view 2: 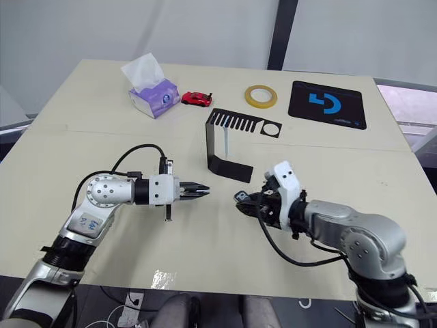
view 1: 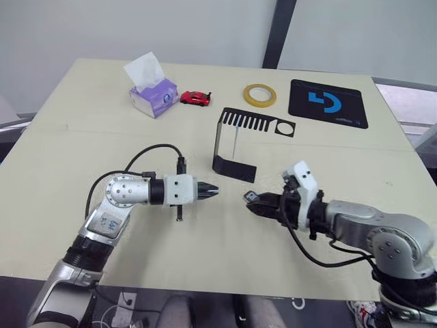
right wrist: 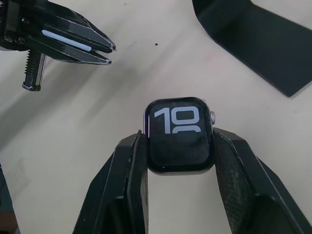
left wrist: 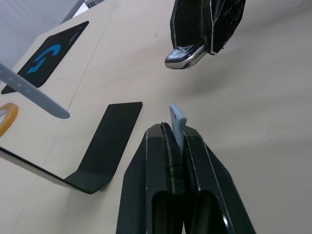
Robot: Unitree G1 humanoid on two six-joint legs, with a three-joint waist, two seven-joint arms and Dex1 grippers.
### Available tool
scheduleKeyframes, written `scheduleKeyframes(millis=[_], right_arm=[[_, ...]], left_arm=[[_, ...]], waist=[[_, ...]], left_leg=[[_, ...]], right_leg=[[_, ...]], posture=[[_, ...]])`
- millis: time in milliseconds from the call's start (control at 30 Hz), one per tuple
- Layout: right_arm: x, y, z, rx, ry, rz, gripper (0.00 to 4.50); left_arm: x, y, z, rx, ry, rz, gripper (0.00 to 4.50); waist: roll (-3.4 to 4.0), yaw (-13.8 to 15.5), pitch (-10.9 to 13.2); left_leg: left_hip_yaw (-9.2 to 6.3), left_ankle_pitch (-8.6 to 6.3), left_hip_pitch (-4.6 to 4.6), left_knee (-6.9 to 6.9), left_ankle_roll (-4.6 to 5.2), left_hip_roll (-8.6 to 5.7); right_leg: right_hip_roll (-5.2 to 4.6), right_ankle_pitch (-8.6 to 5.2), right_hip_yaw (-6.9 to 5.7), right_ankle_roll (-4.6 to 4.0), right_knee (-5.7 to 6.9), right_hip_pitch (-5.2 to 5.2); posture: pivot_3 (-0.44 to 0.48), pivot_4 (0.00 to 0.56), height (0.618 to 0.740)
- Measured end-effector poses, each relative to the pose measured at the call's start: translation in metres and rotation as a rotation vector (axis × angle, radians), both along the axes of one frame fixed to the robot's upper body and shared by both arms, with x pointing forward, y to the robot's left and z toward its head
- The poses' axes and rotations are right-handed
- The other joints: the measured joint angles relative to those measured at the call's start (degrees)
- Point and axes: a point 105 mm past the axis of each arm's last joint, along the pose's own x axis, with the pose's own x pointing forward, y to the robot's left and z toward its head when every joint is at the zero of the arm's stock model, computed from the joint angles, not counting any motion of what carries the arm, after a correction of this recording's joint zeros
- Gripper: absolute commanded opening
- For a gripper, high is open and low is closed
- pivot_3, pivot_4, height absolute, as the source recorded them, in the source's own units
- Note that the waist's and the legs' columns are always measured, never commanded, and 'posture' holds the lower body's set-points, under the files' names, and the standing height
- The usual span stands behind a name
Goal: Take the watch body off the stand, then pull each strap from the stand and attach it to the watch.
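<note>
The black stand [view 1: 222, 145] sits mid-table, and one pale strap [view 1: 234, 142] hangs from its slotted top plate. My left gripper [view 1: 212, 191] hovers in front of the stand, shut on the other strap [left wrist: 176, 127], whose pale end pokes out between the fingers. Facing it from the right, my right gripper [view 1: 251, 199] is shut on the watch body [right wrist: 180, 136]. Its black screen shows large white digits. The two gripper tips are a short gap apart, above the tabletop.
Along the far side of the table lie a purple tissue box [view 1: 153, 96], a red toy car [view 1: 195, 98], a yellow tape roll [view 1: 259, 95] and a black mouse pad [view 1: 328, 102]. Bare tabletop [view 1: 225, 246] lies in front of the grippers.
</note>
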Motion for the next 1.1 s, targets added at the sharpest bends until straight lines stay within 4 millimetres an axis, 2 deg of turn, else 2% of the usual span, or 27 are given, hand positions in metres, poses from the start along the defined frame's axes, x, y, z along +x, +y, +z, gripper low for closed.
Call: scheduleKeyframes(millis=[167,300,500,733,1100], right_arm=[[0.009,0.018,0.0,0.041,0.049,0.003,1.53],[0.013,0.026,0.003,0.039,0.062,0.005,1.53],[0.017,0.03,-0.002,0.031,0.092,-0.021,1.53],[0.019,0.037,0.002,0.046,0.085,-0.022,1.53],[0.021,0.034,0.003,0.053,0.087,-0.038,1.53]], left_arm=[[0.004,0.001,-0.002,0.006,-0.108,-0.014,0.0],[0.009,0.002,0.001,0.063,-0.27,-0.027,0.0],[0.011,0.0,0.001,0.108,-0.382,-0.043,0.0],[0.011,-0.004,-0.004,0.156,-0.414,-0.07,0.0],[0.012,-0.003,-0.009,0.186,-0.403,-0.065,0.0]], waist=[[0.0,-0.2,0.0],[0.01,-0.1,0.0],[0.01,-0.2,0.0],[0.01,-0.2,0.0],[0.02,-0.4,0.0]], left_leg=[[0.01,0.0,0.01,0.0,0.0,0.05],[0.0,0.0,-0.01,0.0,0.0,0.05],[0.01,0.0,-0.02,-0.01,0.0,0.07],[0.01,0.0,-0.02,-0.01,0.0,0.07],[0.01,0.0,-0.02,-0.01,0.0,0.08]], right_leg=[[0.03,0.0,-0.02,0.0,0.11,-0.02],[-0.01,0.0,-0.07,0.0,0.21,-0.02],[0.0,0.0,-0.09,0.0,0.29,-0.03],[0.01,0.0,-0.11,0.0,0.39,-0.04],[0.01,0.0,-0.11,-0.01,0.42,-0.06]], posture=[[0.0,0.15,0.738],[0.0,0.15,0.738],[0.0,0.15,0.738],[0.0,0.15,0.738],[0.0,0.15,0.738]])
